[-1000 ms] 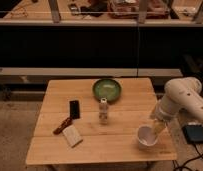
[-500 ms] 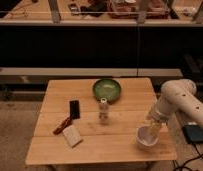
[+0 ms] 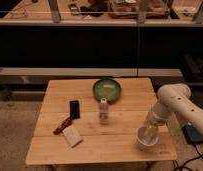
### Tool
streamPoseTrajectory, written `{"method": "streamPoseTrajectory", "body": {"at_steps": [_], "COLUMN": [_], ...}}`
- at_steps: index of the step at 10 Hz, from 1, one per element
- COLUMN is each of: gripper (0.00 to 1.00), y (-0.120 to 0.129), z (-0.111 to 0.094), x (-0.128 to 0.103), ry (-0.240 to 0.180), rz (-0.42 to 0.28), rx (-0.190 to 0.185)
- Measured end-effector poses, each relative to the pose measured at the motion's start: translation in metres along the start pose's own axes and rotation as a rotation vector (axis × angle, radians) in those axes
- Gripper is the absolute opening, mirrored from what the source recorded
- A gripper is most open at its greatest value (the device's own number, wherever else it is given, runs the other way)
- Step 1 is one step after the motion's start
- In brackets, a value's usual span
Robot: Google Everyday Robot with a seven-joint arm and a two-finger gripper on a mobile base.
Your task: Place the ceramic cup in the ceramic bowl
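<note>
The white ceramic cup point(image 3: 145, 138) stands upright near the table's front right corner. My gripper point(image 3: 150, 128) comes down from the white arm point(image 3: 173, 102) on the right and sits right at the cup's far rim, partly hiding it. The green ceramic bowl point(image 3: 107, 90) rests at the back middle of the table, well to the left of and behind the cup, with nothing visible inside it.
A small pale bottle point(image 3: 103, 110) stands upright between bowl and cup. A black phone point(image 3: 74, 108), a red item point(image 3: 62, 126) and a white packet point(image 3: 72, 135) lie on the left of the wooden table point(image 3: 95, 147). A dark counter runs behind.
The arm has come down and slightly left, bringing the gripper onto the cup's rim. The cup, bowl and other items have stayed in place.
</note>
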Motion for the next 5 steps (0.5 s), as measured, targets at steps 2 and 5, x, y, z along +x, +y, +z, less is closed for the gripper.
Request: {"method": "streamPoseTrajectory", "body": {"at_steps": [2,5], "gripper": [0.07,0.0], "y": [0.008,0.009], "z": [0.007,-0.006], "x": [-0.008,-0.03], "ry": [-0.028,-0.044], "rz": [-0.011,-0.049], "rx": [-0.06,-0.134]}}
